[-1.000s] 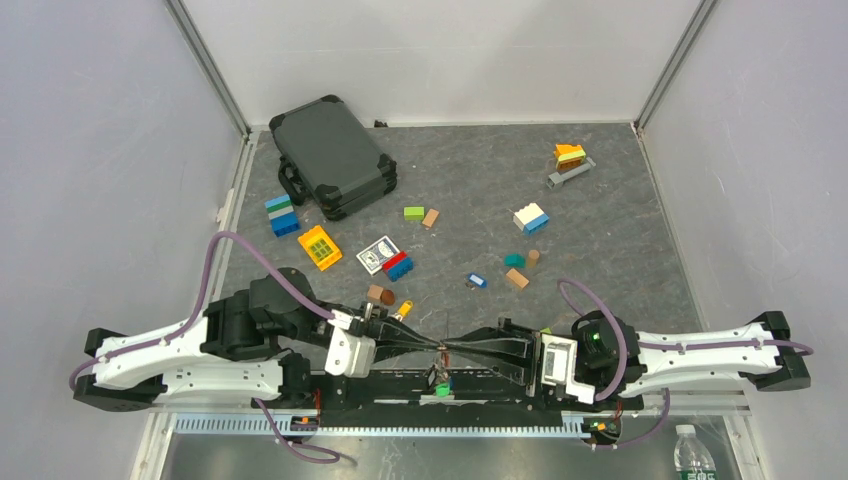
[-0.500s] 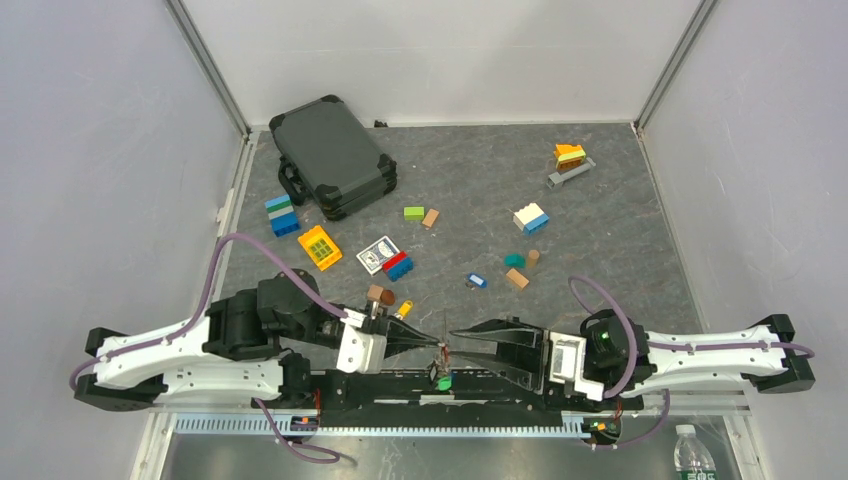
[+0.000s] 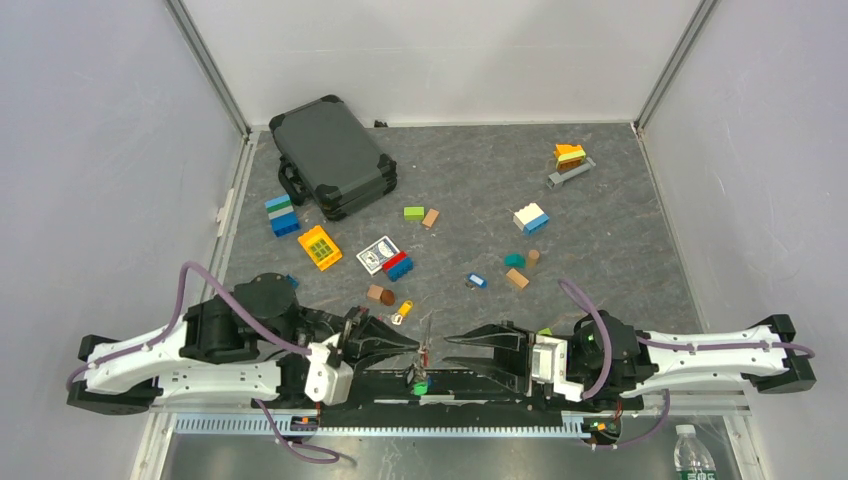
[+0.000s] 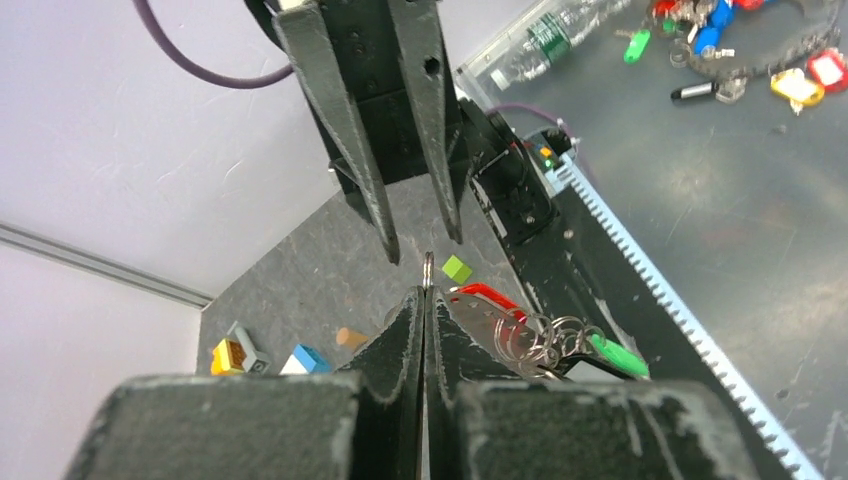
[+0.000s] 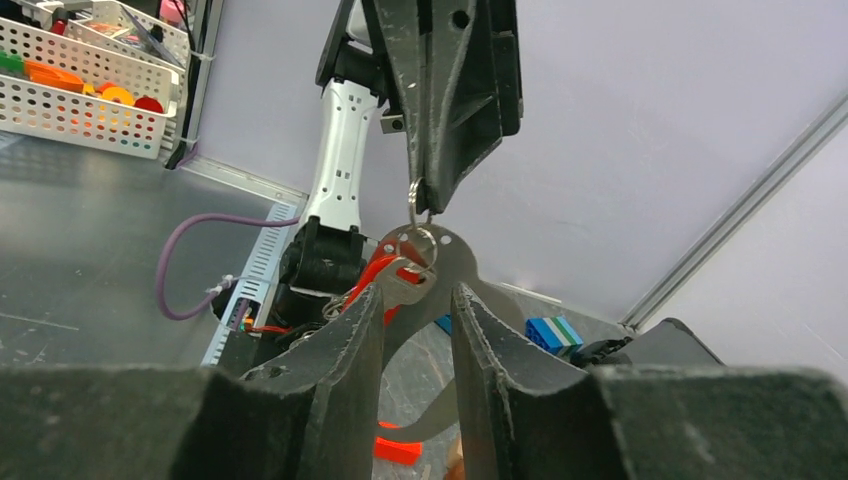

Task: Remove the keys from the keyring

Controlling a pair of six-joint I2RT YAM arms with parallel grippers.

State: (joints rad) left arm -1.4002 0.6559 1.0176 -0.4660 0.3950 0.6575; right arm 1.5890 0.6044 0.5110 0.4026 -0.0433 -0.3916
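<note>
My left gripper point(image 3: 415, 346) point(image 4: 425, 293) is shut on the edge of the keyring point(image 3: 425, 335) point(image 4: 428, 264) point(image 5: 414, 204), a thin grey metal loop held above the table's near edge. Below it hangs a bunch of keys point(image 3: 416, 381) on small rings; a red head point(image 4: 489, 294) point(image 5: 394, 268) and a green head point(image 4: 618, 356) show. My right gripper point(image 3: 447, 350) point(image 5: 417, 293) faces it from the right with its jaws apart and nothing between them, a short gap from the ring. A blue key point(image 3: 476, 281) and a yellow key point(image 3: 404, 308) lie loose on the mat.
A dark case point(image 3: 332, 155) lies at the back left. Toy bricks point(image 3: 531, 217) and a card box point(image 3: 378, 254) are scattered over the grey mat. A black rail point(image 3: 500, 392) runs along the near edge between the arm bases.
My right gripper has opened and let go of the ring. My left arm has pulled left with the keyring and keys.
</note>
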